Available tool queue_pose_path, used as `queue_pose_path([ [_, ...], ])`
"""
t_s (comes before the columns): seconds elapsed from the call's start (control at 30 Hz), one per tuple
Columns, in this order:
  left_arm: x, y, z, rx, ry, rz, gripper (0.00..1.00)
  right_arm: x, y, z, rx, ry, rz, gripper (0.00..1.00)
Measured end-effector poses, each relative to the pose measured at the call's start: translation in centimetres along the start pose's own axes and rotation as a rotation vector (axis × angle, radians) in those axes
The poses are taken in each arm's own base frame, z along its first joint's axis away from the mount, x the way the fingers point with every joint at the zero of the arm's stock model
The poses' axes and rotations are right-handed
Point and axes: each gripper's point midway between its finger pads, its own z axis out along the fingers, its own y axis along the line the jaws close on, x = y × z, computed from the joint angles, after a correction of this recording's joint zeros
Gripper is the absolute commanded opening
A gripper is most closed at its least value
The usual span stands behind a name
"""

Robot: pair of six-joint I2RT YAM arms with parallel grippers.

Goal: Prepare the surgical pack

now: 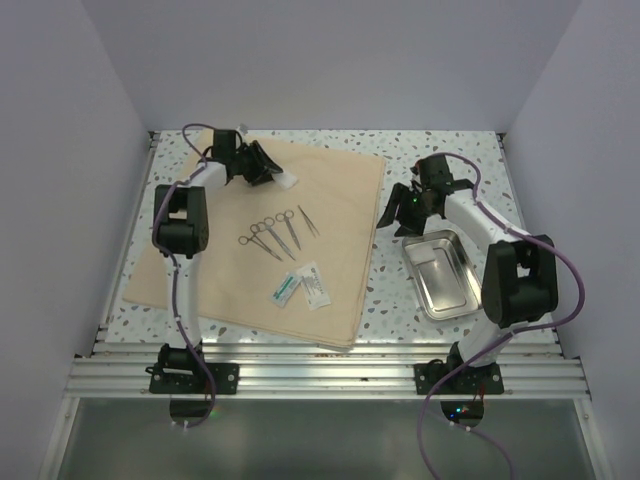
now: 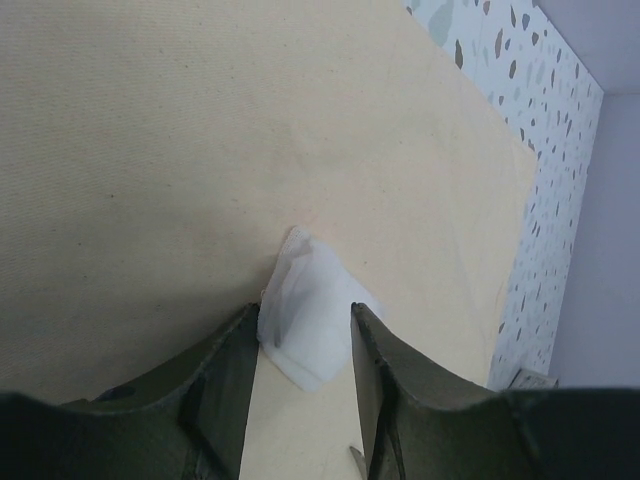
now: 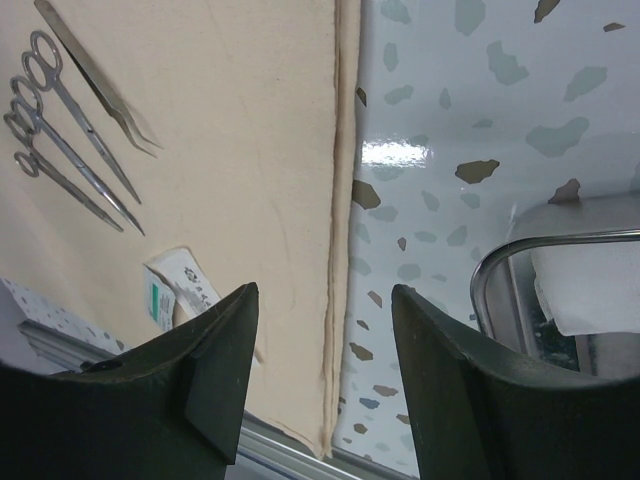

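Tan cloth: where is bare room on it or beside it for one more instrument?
Free: the cloth right of the tweezers, up to its edge; also bare table between cloth and steel tray. Crowded: the middle, with scissors and packets; the far-left corner, with left claw and white gauze.

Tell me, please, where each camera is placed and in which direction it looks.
Top external: above and behind the arms, looking down on the table; both whole arms show, left gripper and right gripper included.
Left wrist: on the left arm, looking down at white gauze on the tan cloth; its two fingers show.
Right wrist: on the right arm, looking down at the cloth's edge, scissors and steel tray; its two fingers show.
Shared: top and right wrist views both show scissors, packets and tray.
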Motion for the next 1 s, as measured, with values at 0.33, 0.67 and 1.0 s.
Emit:
queue_pose_path([
  [0.33,0.1,0.3,1.2,0.010,0.001,0.010,0.00,0.1,0.2,0.5,-0.012,0.027,-0.010,0.61],
  [0.67,0.9,-3.2,-2.6,0.043,0.025,0.060,0.00,-1.2,5.8,-1.1,-0.197,0.056,-0.147,0.77],
  [1.0,8.2,-18.0,-22.4,0.322,-0.011,0.422,0.00,1.4,18.1,-5.9,-0.685,0.138,-0.429,0.82],
])
